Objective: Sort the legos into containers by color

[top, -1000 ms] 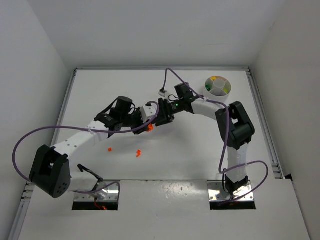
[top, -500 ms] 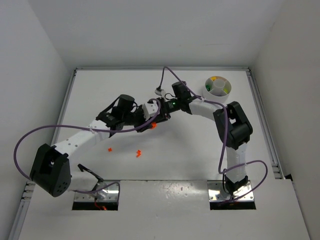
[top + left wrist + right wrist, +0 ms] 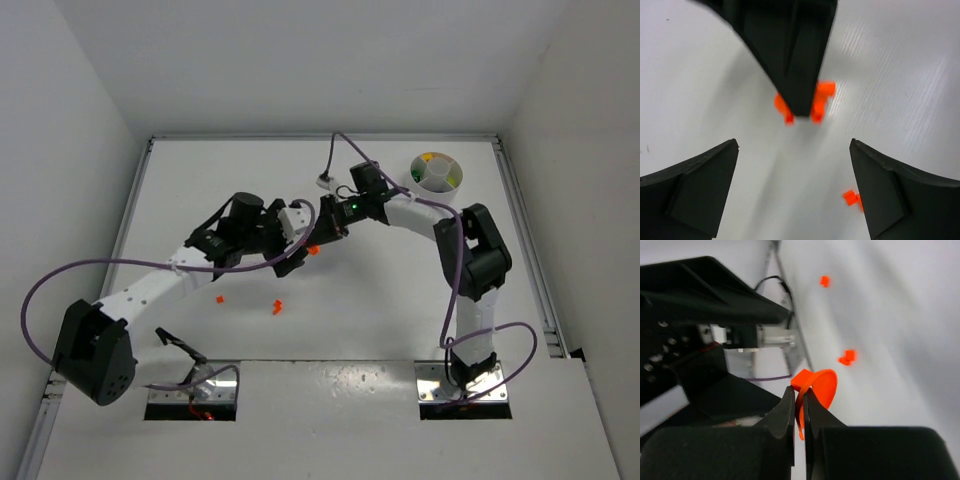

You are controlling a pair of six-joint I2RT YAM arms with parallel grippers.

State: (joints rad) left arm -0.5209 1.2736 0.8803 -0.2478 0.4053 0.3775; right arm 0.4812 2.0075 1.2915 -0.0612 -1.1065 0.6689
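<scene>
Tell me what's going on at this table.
Lego is being sorted by colour. The right end effector is shut on an orange piece at mid-table; the left end effector faces it, open. Two more orange bits lie loose nearby. The dish, far right, already holds coloured bits.

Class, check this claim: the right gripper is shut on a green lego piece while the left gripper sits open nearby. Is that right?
Not quite: the right wrist view shows the right gripper shut on an orange-red lego piece, not a green one. The left gripper is indeed open nearby.
</scene>
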